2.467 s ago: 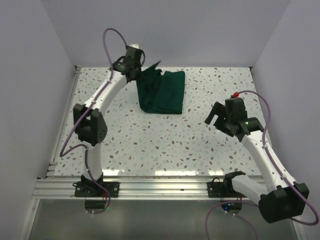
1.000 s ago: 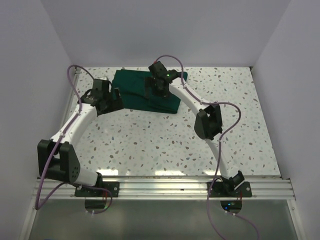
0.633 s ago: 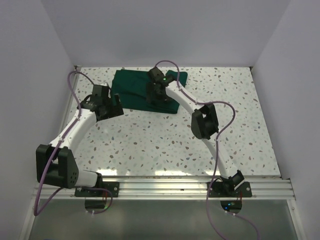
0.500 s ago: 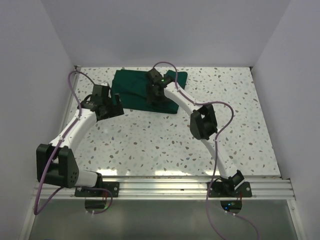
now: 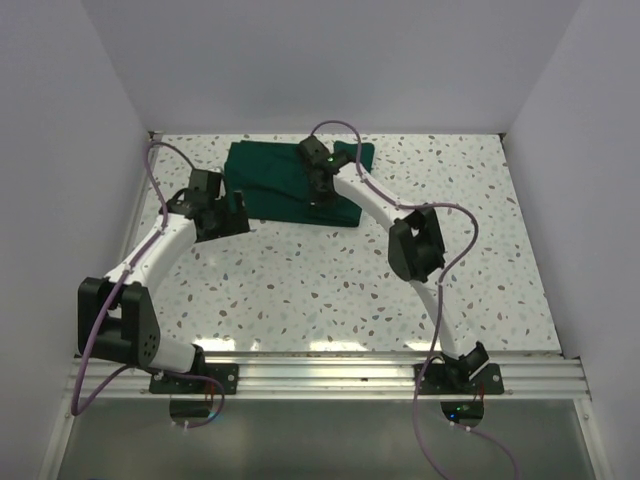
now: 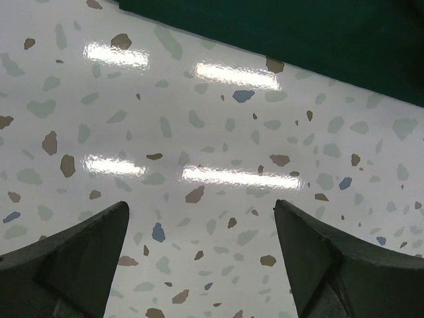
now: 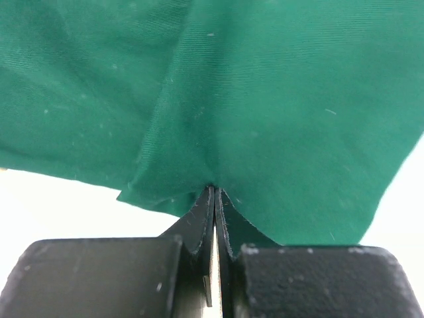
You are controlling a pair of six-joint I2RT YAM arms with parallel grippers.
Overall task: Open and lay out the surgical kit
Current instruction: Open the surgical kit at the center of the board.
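Observation:
The surgical kit is a dark green cloth wrap [image 5: 268, 178] lying partly unfolded at the back middle of the table. My right gripper [image 5: 322, 196] reaches over it near its front right part. In the right wrist view the right gripper [image 7: 215, 190] is shut on a pinched fold of the green cloth [image 7: 278, 99], which puckers up from the fingertips. My left gripper [image 5: 230, 214] hovers just left of the wrap's front left corner. The left gripper [image 6: 201, 207] stands open over bare table in its own view, with the cloth edge [image 6: 318, 36] beyond it.
The speckled terrazzo table [image 5: 330, 290] is walled at the left, back and right. An aluminium rail [image 5: 320, 375] with both arm bases runs along the near edge. Purple cables loop above both arms.
My right gripper has closed on a fold of the cloth within the last second. The left arm drew back slightly from the wrap's left edge and opened.

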